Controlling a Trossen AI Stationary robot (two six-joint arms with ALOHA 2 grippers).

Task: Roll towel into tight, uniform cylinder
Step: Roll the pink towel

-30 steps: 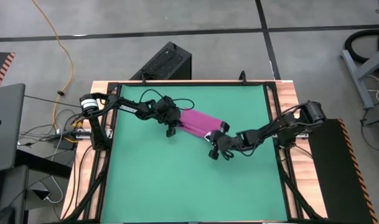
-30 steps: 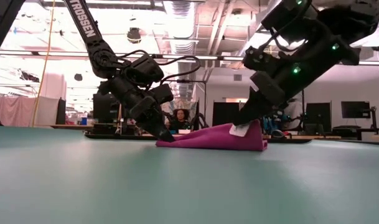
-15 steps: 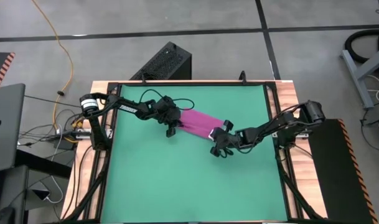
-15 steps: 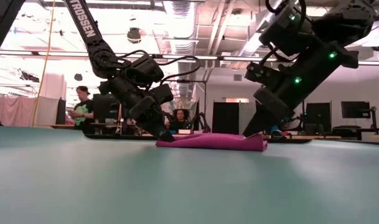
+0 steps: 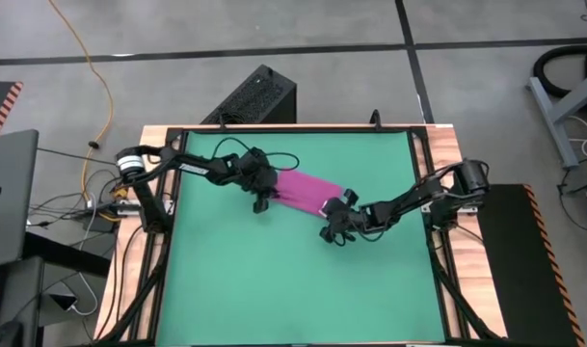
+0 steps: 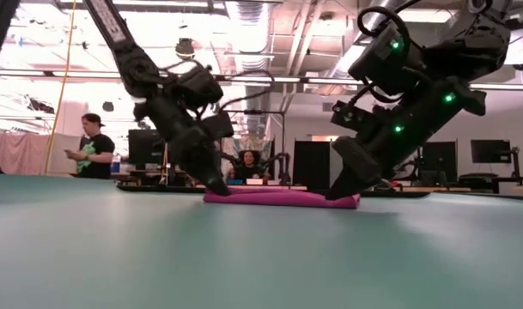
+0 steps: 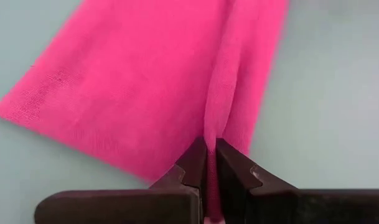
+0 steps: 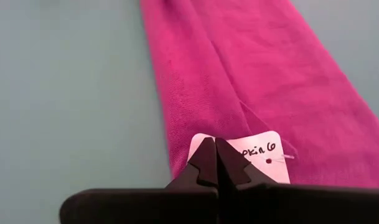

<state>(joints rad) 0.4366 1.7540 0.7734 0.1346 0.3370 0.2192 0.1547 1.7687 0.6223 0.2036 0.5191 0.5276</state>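
On the desk's left side, the left arm reaches in from the edge to the middle of the green mat, where the left gripper has its fingers pinched shut on a raised ridge of the towel at that end; the wrist view shows the pink fold caught between the two dark tips. Since half a second ago this arm's base end has swung slightly, while the gripper has stayed at the cloth's left end. Across the middle, the towel lies as a long, flat, folded strip, slanting from upper left to lower right, lower and flatter than a second ago, when its right end stood up in a peak. At its right end sits the white tag. There the right gripper has its fingers pressed together at the tag's edge, touching the cloth, and it has come down lower. Behind the desk, a person in dark clothes stands at the left.
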